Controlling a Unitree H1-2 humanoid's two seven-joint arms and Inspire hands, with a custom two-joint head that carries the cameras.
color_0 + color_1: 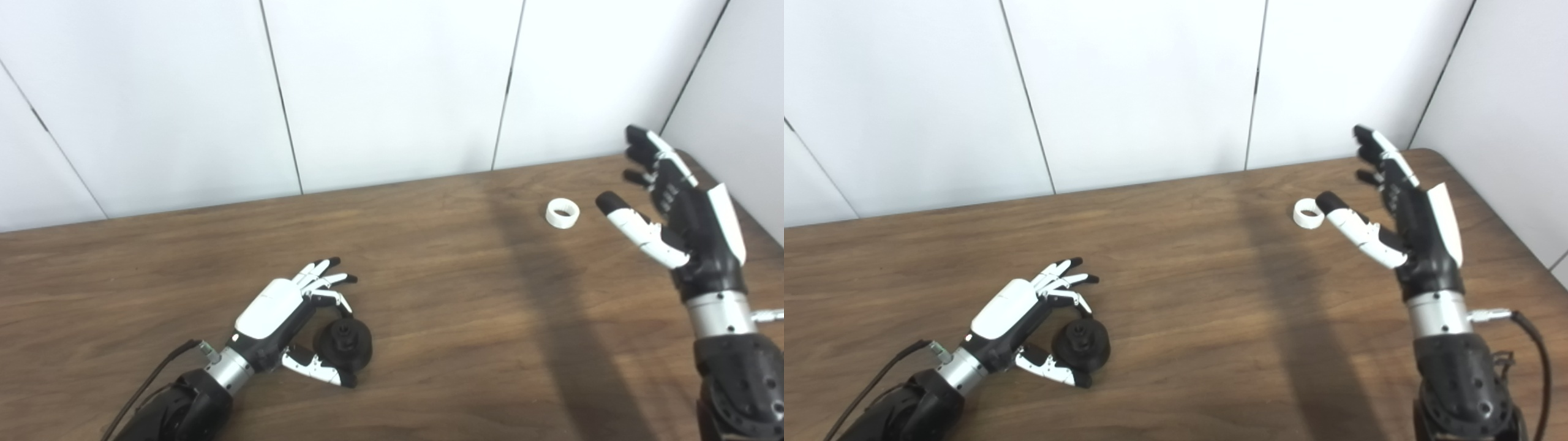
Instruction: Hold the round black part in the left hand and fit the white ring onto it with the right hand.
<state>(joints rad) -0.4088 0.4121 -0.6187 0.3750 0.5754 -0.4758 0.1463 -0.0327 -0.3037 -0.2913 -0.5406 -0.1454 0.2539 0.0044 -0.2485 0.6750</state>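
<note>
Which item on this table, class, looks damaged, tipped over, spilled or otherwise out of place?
Nothing stands out. The white ring lies intact on the wooden table, apart from the open right robot hand. The round black part sits whole between the thumb and fingers of the left robot hand.

A round black part [343,344] rests on a brown wooden table [429,294], toward the near left side. It is a thick disc with a small raised knob at its centre, tipped slightly so that its knobbed face looks up and toward the viewer. A white ring [562,214] lies well apart from it, far across the table toward the back right corner. The ring is a short, plain white band, open through the middle, lying nearly flat with its opening facing mostly up. Nothing sits on or inside either piece.
</note>
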